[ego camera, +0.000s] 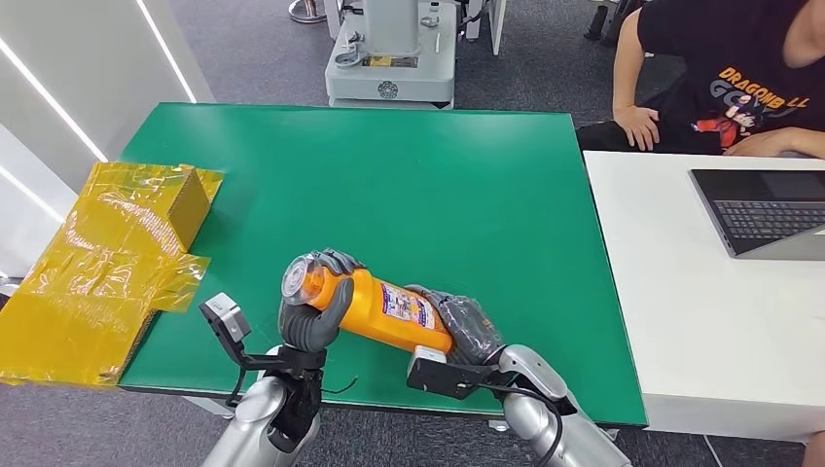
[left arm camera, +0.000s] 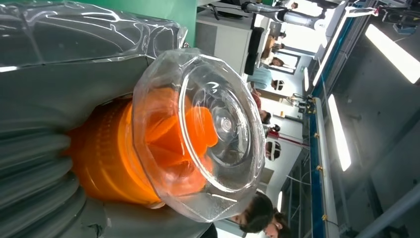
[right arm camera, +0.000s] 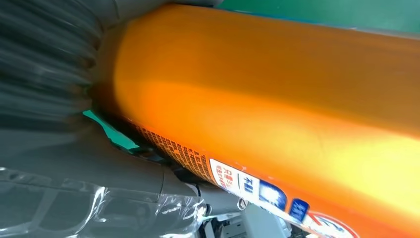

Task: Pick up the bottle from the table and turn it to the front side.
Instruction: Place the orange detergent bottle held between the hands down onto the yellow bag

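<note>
The orange bottle [ego camera: 384, 309] is gripped at its capped end by the left hand [ego camera: 313, 311] and at its base by the right hand [ego camera: 469, 331]

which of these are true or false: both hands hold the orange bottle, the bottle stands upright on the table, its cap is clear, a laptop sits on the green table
1. Both hands hold the orange plastic bottle. True: the left hand grips the cap end, the right hand the base end.
2. The bottle stands upright on the green table. False: it lies tilted between the hands.
3. Its cap is a clear plastic cap. True.
4. A dark laptop sits on the green table. False: it is on the white table.
</note>
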You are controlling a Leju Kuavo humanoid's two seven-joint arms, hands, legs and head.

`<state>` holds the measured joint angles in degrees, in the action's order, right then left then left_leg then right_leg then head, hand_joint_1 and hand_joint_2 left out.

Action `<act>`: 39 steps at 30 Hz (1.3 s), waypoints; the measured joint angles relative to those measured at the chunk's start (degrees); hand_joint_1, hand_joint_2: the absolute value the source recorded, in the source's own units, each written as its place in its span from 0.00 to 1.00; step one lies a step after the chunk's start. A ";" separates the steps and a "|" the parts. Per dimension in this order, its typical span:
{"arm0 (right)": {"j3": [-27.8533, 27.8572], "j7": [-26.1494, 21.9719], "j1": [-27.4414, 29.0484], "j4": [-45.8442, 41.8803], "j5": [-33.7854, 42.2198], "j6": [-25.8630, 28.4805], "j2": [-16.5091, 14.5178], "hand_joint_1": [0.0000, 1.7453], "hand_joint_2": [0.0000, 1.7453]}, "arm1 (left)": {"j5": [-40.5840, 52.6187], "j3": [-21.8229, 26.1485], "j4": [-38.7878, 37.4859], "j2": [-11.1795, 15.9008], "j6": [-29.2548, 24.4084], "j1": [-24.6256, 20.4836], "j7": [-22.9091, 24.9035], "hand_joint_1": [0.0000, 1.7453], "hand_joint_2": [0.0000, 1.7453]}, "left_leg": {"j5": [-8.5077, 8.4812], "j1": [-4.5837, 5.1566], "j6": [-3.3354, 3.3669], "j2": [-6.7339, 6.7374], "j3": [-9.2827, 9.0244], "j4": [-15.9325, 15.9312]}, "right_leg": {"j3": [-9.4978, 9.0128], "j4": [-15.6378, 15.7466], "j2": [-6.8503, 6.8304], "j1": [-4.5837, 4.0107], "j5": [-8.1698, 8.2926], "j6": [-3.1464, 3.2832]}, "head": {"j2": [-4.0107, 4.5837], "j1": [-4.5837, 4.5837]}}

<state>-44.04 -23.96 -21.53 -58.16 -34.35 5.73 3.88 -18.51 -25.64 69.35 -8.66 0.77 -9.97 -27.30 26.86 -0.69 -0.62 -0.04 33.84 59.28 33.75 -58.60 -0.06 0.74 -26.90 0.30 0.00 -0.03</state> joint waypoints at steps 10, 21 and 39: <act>2.23 0.13 2.71 -2.39 2.99 7.83 -0.80 0.00 1.00 | 0.23 0.81 0.00 -0.08 -0.58 -0.51 -0.31 1.00 1.00 | 0.00 0.00 0.00 -0.01 0.01 -0.01 | 0.00 0.00 -0.01 0.00 0.00 0.00 | 0.00 0.00; 4.50 -1.16 6.09 -9.42 6.62 15.18 -2.08 0.00 1.00 | 9.05 5.16 4.25 2.98 -3.38 -3.12 -1.15 1.00 1.00 | -0.02 -0.02 -0.03 0.01 0.00 -0.01 | 0.01 -0.04 0.00 -0.02 0.00 0.00 | 0.00 0.00; 6.62 -5.03 13.18 -19.63 14.32 17.91 -3.86 0.00 1.00 | 32.59 9.45 5.05 19.90 -7.48 -17.13 5.31 1.00 1.00 | -0.06 -0.04 -0.09 0.08 -0.02 -0.03 | 0.09 -0.09 0.09 -0.03 0.02 0.04 | 0.00 0.01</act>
<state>-37.42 -28.99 -8.34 -77.79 -20.03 23.64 0.02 14.08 -16.18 74.40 11.25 -6.71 -27.10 -21.99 26.80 -0.73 -0.71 0.05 33.82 59.25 33.84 -58.69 0.03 0.71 -26.88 0.34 0.00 -0.03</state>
